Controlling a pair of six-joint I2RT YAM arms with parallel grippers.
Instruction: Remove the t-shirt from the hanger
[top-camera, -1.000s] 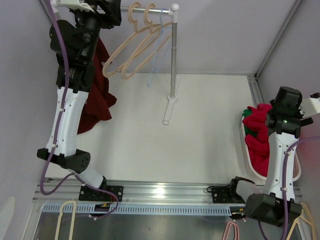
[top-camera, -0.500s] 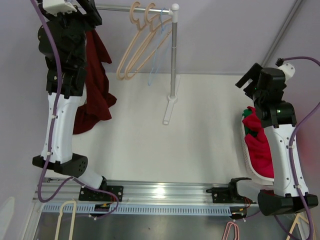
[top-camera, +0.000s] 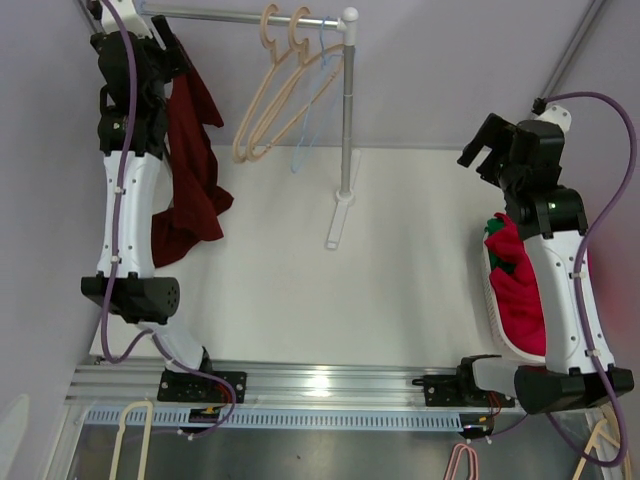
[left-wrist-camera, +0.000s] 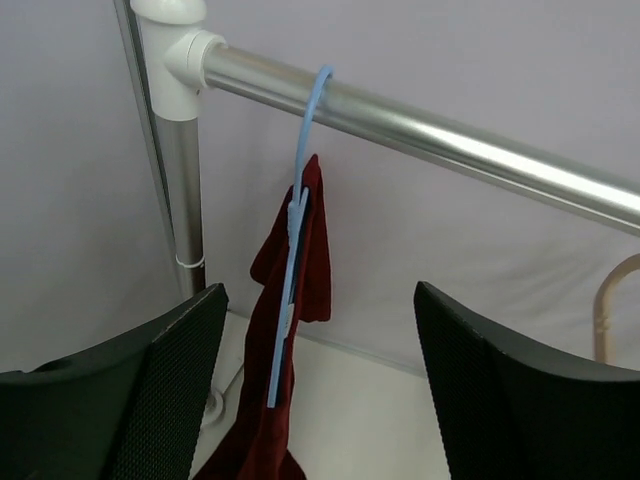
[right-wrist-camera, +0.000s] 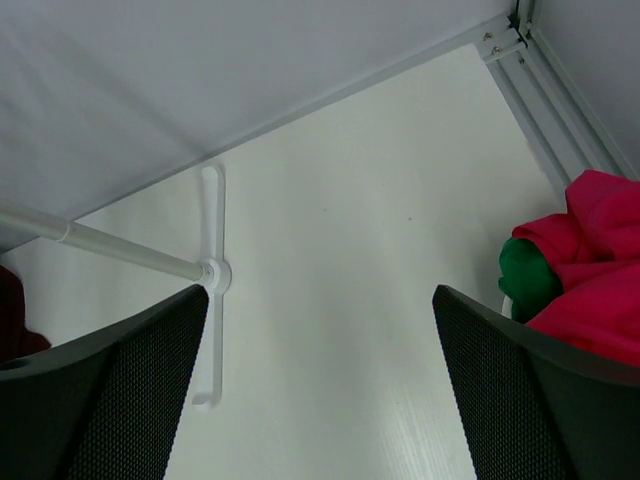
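Hangers (top-camera: 130, 440) lie loose at the very front, below the metal track (top-camera: 330, 385) that carries both arm bases: a beige one at the left, a pink one and another beige one at the right. Beyond the track lies the white table (top-camera: 400, 280). On its right side sits a white basket (top-camera: 492, 300) heaped with red clothes (top-camera: 520, 290) and a bit of green. The right arm rises beside the basket, and the right hand (top-camera: 488, 148) hangs in the air past the basket's far end. Its fingers are spread wide with nothing between them, and its own camera looks down on bare table and the rack's white foot (right-wrist-camera: 212, 272). From that foot the rack's post (top-camera: 347, 110) stands up to the rail (top-camera: 240, 16) along the back wall. Three empty hangers (top-camera: 270, 100), two beige and one pale blue, hook on near the post. At the rail's far left end the left arm reaches up high. The left hand (left-wrist-camera: 318, 290) is spread well apart and holds nothing. Just beyond its fingers, touching neither, the blue hanger (left-wrist-camera: 295, 250) hooks over the rail beside the white corner joint (left-wrist-camera: 180, 45). The dark red t-shirt (top-camera: 190, 170) is on that hanger, bunched narrow and hanging down along the left arm.
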